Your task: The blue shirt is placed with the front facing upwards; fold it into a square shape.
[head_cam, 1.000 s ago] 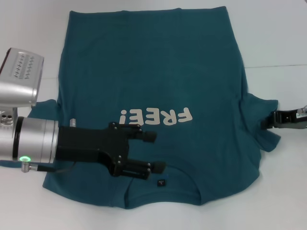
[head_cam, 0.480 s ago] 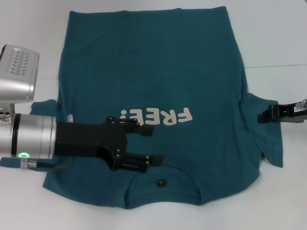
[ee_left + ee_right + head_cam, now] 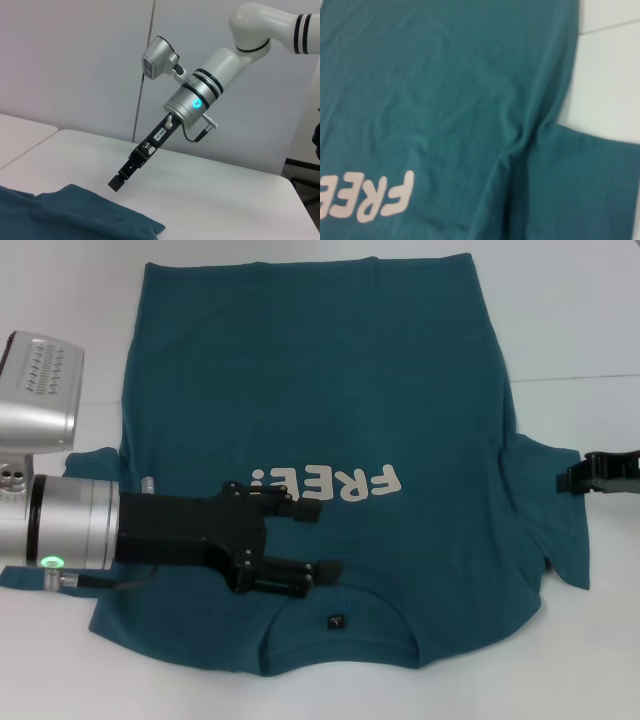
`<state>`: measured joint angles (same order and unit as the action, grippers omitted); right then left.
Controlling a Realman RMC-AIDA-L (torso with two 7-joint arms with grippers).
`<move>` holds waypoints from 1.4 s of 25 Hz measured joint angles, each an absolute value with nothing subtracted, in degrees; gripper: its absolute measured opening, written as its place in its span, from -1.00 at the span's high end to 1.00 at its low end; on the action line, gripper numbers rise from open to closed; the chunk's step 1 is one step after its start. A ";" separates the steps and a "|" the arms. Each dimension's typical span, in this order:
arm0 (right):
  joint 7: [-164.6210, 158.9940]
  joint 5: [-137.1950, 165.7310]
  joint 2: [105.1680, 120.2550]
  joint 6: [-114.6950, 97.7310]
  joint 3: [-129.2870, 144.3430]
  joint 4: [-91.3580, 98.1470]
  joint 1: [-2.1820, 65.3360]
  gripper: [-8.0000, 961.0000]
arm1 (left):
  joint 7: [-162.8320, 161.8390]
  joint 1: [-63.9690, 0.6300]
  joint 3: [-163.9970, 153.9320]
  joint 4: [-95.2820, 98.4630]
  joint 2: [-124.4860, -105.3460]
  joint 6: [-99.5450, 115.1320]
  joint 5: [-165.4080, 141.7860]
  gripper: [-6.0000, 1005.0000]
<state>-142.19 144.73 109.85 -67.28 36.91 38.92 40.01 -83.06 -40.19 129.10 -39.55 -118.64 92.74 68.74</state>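
The blue shirt (image 3: 330, 390) lies flat and face up on the white table, its white "FREE!" lettering (image 3: 328, 482) upside down to me and its small dark neck tag (image 3: 337, 621) at the near collar. My left gripper (image 3: 320, 540) hovers open over the chest just above the collar, holding nothing. The right sleeve (image 3: 555, 530) lies spread out flat. My right gripper (image 3: 572, 481) sits just over that sleeve's outer edge. In the left wrist view the right gripper (image 3: 119, 183) hangs slightly above the shirt's (image 3: 75, 215) sleeve with no cloth in it. The shirt (image 3: 445, 100) and sleeve fill most of the right wrist view.
The white table (image 3: 580, 320) extends beyond the shirt on all sides, with a seam line (image 3: 580, 377) at the right. The left sleeve (image 3: 95, 465) lies partly under my left arm. A grey wall (image 3: 75, 60) stands behind the table.
The right gripper let go of the right sleeve, which dropped flat, and drew back to the right to the sleeve's outer edge. The left gripper hardly moved.
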 joint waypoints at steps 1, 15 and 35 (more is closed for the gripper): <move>-142.37 145.25 109.76 -67.28 36.94 38.75 40.00 0.74 | -83.05 -40.18 129.04 -39.55 -118.65 92.74 68.73 -0.65; -146.44 153.55 110.12 -67.93 37.40 38.66 42.30 -0.12 | -83.06 -40.16 129.02 -39.55 -118.65 92.72 68.62 -0.65; -148.90 153.54 110.13 -70.60 37.71 38.73 41.99 -0.98 | -83.06 -40.17 129.28 -39.46 -118.85 92.54 68.58 -0.65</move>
